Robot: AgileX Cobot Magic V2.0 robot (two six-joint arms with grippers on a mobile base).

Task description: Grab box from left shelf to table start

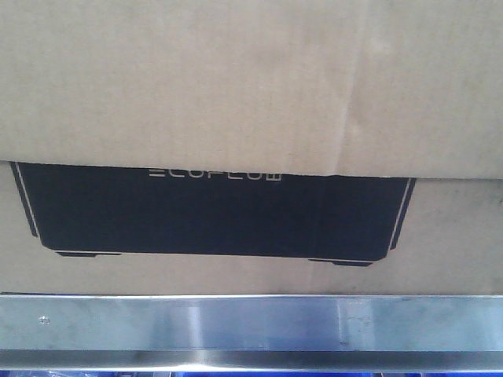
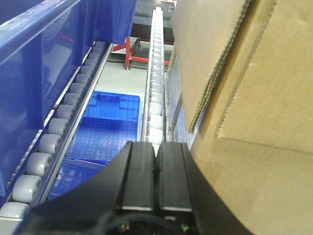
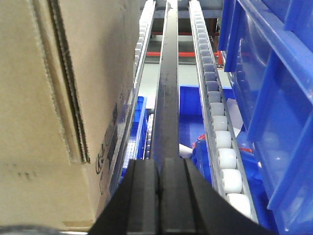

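Two grippers: the left gripper (image 2: 155,149) and right gripper (image 3: 159,166) both reach into the shelf (image 1: 251,326), with the box (image 1: 440,236) between them.
Left bins (image 2: 39,58): blue, on grey rollers (image 2: 49,142) along the shelf's left edge, apart from the box.
Left gripper: fingers are pressed flat together with nothing between them. It sits just beside the box's left side; I cannot tell whether it touches the cardboard.
Box: on the shelf, with its printed face at the shelf's front edge. It does not look lifted.
Right gripper: fingers are likewise closed on nothing. It lies in line with a dark strip (image 3: 166,88), near the box's right side.
Right bins (image 3: 274,98): blue, past a further row of rollers, toward the shelf's right edge.
Done: the grippers are probably placed to flank the box, and nothing more.
Left: press in from both sides, lift the box over the front edge, carry it to the table and set it down.
Hidden: the table is in no view. The box's top, base and far end are cut off. The lettering (image 1: 214,174) is half covered by an overhanging cardboard edge. Any contact between the grippers and the box is out of sight.
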